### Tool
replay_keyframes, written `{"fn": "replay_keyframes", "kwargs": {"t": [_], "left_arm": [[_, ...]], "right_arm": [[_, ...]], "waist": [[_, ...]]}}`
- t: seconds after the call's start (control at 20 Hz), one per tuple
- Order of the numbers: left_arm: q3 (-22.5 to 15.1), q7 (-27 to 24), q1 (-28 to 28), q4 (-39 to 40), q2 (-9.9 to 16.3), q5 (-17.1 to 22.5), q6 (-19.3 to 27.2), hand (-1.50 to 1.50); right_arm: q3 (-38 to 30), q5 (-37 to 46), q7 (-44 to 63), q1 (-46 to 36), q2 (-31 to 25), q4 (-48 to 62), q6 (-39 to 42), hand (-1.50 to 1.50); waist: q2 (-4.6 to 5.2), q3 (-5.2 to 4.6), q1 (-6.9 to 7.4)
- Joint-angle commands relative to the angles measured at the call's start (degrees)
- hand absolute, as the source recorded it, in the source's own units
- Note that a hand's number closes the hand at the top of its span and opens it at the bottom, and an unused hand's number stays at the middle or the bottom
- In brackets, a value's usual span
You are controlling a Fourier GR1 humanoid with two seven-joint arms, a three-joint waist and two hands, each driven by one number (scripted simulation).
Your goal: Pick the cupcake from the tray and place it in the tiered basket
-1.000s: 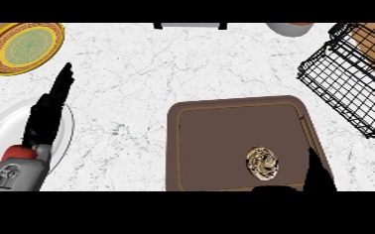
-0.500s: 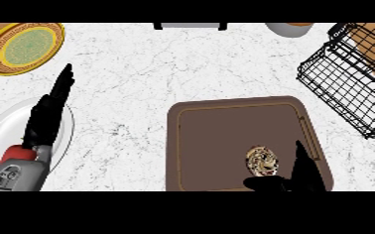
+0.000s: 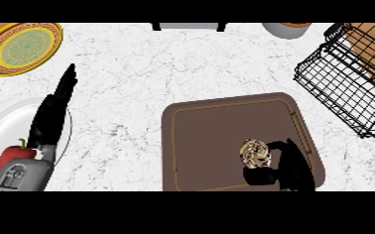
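Note:
The cupcake point(image 3: 253, 153), pale with a swirled top, stands in the near right part of the brown tray point(image 3: 212, 129). My right hand point(image 3: 291, 167) comes in from the lower edge just right of it. Its fingers point(image 3: 281, 146) curl against the cupcake's right side and its thumb point(image 3: 258, 176) lies under the near side, so the hand is shut on the cupcake, which still rests on the tray. The black wire tiered basket point(image 3: 338, 87) stands at the right edge, far right of the tray. My left hand point(image 3: 53, 113) rests open at the left, fingers straight.
A white plate point(image 3: 15, 119) lies under my left hand, with a red fruit point(image 3: 18, 154) beside the wrist. A yellow and green plate point(image 3: 26, 47) sits at the far left corner. A grey cup point(image 3: 288, 29) and a dark object point(image 3: 189, 26) stand along the back edge.
My right hand has moved up beside the cupcake and its fingers and thumb have curled round it. The left hand has not moved, and the cupcake has shifted slightly away and to the left.

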Motion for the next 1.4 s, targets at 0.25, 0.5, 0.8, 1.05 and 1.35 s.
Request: {"fn": "replay_keyframes", "kwargs": {"t": [0.25, 0.5, 0.8, 1.05, 1.35], "left_arm": [[0.99, -0.8, 0.66, 0.27, -0.5, -0.52, -0.45, 0.0], [-0.49, 0.7, -4.16, -0.11, -0.33, -0.64, -2.78, 0.0], [-1.74, 1.93, -5.47, -0.1, -2.26, -1.55, -1.77, 0.0], [-1.29, 0.65, -3.27, -0.6, -0.89, -1.36, -2.94, 0.0], [0.31, 1.0, -5.11, 2.22, -1.19, -0.65, -3.15, 0.0]], "right_arm": [[-0.12, -2.31, 13.43, -5.39, 1.41, 0.73, -7.19, 1.5], [-9.83, 4.93, 5.62, -30.51, 1.44, 20.85, -1.76, 1.5], [-16.99, 13.28, 1.83, -48.45, -0.84, 33.9, -7.94, 1.5], [-20.28, 24.97, 1.65, -57.67, -4.25, 38.9, -14.44, 1.5], [-22.83, 36.76, 4.52, -70.29, -5.92, 46.98, -14.53, 1.5]], "waist": [[0.61, 1.01, 0.42], [2.33, 0.97, 4.92], [2.2, 1.0, 5.35], [1.67, 0.9, 5.41], [1.6, 0.88, 3.88]]}}
